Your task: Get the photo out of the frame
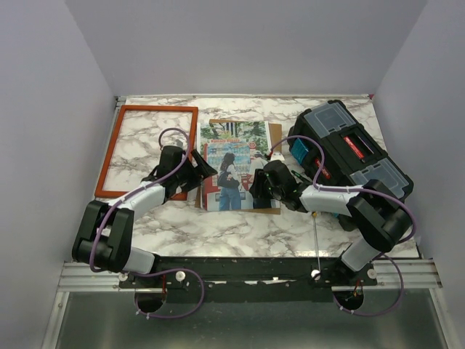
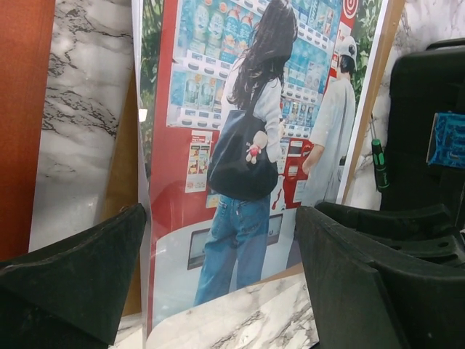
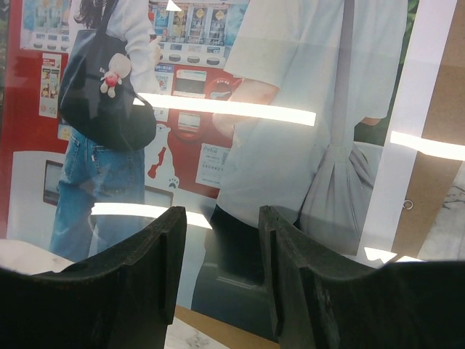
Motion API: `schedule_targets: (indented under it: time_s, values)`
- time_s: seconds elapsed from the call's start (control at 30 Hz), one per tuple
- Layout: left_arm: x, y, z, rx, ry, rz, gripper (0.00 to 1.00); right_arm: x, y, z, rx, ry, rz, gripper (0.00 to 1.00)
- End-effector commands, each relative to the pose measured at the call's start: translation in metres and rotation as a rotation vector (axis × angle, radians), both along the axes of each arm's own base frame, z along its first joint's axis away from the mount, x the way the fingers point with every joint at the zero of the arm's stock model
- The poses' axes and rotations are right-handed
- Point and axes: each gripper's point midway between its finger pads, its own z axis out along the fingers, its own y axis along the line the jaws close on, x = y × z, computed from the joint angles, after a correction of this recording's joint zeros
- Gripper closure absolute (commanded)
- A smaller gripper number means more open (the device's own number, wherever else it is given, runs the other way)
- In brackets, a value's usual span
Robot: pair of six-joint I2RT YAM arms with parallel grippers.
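Top view: the frame (image 1: 158, 108) lies flat at the far left of the worktop (image 1: 240, 225), and marble shows through its opening. The photo (image 1: 232, 163) lies just right of it, outside the frame, on a brown board (image 1: 275, 138) that shows along the photo's right and near edges. A black toolbox (image 1: 356, 145) sits at the far right. The left tool (image 1: 196, 174) is at the photo's left edge and the right tool (image 1: 256, 185) is over its lower right part.

Left wrist view: the left tool (image 2: 221, 218) is spread wide with nothing gripped, and the photo (image 2: 247, 145) fills the space between its fingers. The board (image 2: 123, 174) shows along the photo's left side. Past it are the worktop (image 2: 80, 109) and then a bar of the frame (image 2: 22, 109). The toolbox (image 2: 421, 94) is at the right.

Right wrist view: the right tool (image 3: 221, 214) is parted by a narrower gap and grips nothing. Beyond it lies the glossy photo (image 3: 276, 87), crossed by strips of reflected light. I cannot tell whether the fingers touch it. The board (image 3: 439, 174) shows at the right.
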Motion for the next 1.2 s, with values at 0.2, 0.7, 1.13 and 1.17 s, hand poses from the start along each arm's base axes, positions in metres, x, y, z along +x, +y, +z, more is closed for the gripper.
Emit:
schedule_targets:
  time_s: [0.2, 0.7, 1.13, 1.17]
  values:
    - [-0.020, -0.007, -0.014, -0.076, 0.058, -0.007, 0.28, -0.028, -0.017, -0.037, -0.097, 0.136, 0.038, 0.49]
    - [-0.032, 0.017, -0.035, 0.061, 0.073, 0.022, 0.53, -0.025, -0.012, -0.033, -0.091, 0.132, 0.052, 0.49]
    - [-0.033, 0.018, -0.026, 0.053, 0.048, 0.016, 0.90, -0.026, -0.011, -0.034, -0.107, 0.135, 0.081, 0.48]
    - [-0.033, 0.018, -0.023, 0.053, 0.040, 0.014, 0.92, -0.027, -0.011, -0.034, -0.109, 0.137, 0.086, 0.48]
